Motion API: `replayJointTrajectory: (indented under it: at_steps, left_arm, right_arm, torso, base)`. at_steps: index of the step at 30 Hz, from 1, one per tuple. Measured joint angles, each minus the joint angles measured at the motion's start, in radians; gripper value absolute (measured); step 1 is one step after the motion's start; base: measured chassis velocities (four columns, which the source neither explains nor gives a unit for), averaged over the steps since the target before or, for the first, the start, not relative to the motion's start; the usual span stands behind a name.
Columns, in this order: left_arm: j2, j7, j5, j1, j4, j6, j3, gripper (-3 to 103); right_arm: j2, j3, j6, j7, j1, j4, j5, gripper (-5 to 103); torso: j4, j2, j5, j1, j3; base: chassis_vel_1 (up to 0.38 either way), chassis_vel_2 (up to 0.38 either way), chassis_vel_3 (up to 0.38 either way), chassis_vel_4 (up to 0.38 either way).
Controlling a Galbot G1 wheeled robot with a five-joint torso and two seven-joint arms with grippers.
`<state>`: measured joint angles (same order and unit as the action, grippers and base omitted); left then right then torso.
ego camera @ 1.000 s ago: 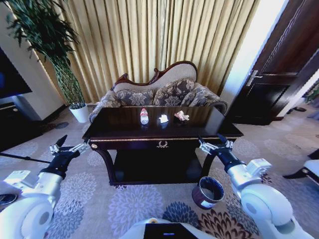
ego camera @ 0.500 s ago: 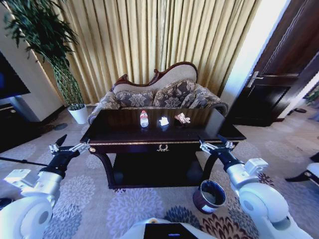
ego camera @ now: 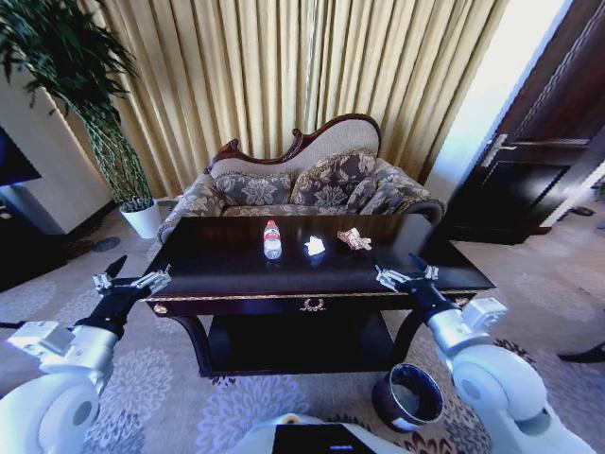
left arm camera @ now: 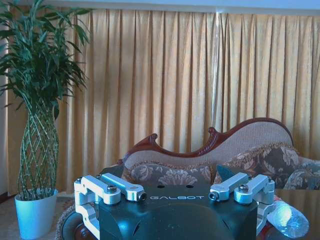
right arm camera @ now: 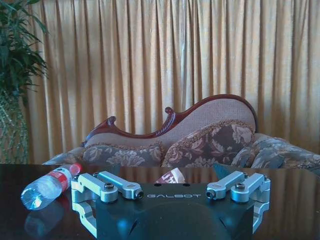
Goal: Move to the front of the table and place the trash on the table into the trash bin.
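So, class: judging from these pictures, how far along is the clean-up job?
Done: the robot faces the table. In hand: nothing; left gripper and right gripper are open, near its front corners. Left: bottle, paper and wrapper lie on top, none in the bin.

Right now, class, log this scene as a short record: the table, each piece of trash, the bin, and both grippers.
table: dark glossy wood, directly ahead, sofa behind it
bottle: clear, red cap, lying on the tabletop
white paper: crumpled, between bottle and wrapper
wrapper: reddish-brown, crumpled, robot's right of paper
trash bin: on carpet by the table's front right leg
left gripper: fingers open, empty
right gripper: fingers open, empty
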<state>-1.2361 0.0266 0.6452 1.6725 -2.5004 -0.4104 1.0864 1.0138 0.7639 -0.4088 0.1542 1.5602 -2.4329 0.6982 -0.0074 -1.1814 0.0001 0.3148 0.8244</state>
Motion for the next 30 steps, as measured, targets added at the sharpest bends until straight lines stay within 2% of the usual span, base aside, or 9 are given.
replayJointTrajectory:
  at_steps: [4, 9, 13, 19, 20, 23, 30]
  left_arm:
    - [-0.005, 0.000, 0.002, 0.004, 0.000, 0.030, -0.008, 100]
    - [-0.017, 0.000, -0.002, 0.013, 0.000, 0.036, -0.006, 100]
    - [-0.031, -0.003, -0.010, 0.023, 0.001, 0.037, 0.008, 100]
    - [-0.041, -0.012, -0.023, 0.023, 0.001, 0.034, 0.006, 100]
    - [-0.044, -0.013, -0.031, 0.024, 0.001, 0.028, 0.004, 100]
    - [-0.051, -0.019, -0.038, 0.026, 0.001, 0.018, 0.004, 100]
    - [-0.066, -0.021, -0.055, 0.033, 0.001, 0.020, 0.008, 100]
  right_arm:
    - [-0.067, -0.025, -0.021, 0.001, -0.084, 0.071, 0.072, 100]
    - [-0.135, -0.051, -0.055, 0.001, -0.194, 0.179, 0.134, 100]
    - [-0.199, -0.133, -0.089, 0.030, -0.319, 0.283, 0.197, 100]
    - [-0.227, -0.251, -0.104, 0.038, -0.446, 0.365, 0.216, 100]
    - [-0.228, -0.318, -0.109, 0.039, -0.526, 0.412, 0.216, 100]
    - [-0.223, -0.408, -0.111, 0.041, -0.633, 0.484, 0.215, 100]
    - [-0.194, -0.532, -0.115, 0.042, -0.771, 0.619, 0.204, 100]
  torso:
    - [-0.0002, 0.000, 0.0000, 0.000, 0.000]
    - [0.0001, 0.000, 0.0000, 0.001, 0.001]
    - [0.0001, 0.000, 0.0001, 0.001, 0.001]
    - [0.0000, 0.000, -0.0003, 0.001, 0.000]
    - [0.0000, 0.000, 0.0001, 0.001, 0.000]
    - [0.0001, 0.000, -0.0002, 0.001, 0.001]
    - [0.0000, 0.000, -0.0001, 0.001, 0.000]
  base:
    - [0.000, 0.000, 0.000, 0.000]
    - [0.000, 0.000, 0.000, 0.000]
    - [0.000, 0.000, 0.000, 0.000]
    - [0.000, 0.000, 0.000, 0.000]
    - [0.000, 0.000, 0.000, 0.000]
    - [0.000, 0.000, 0.000, 0.000]
    - [0.000, 0.000, 0.000, 0.000]
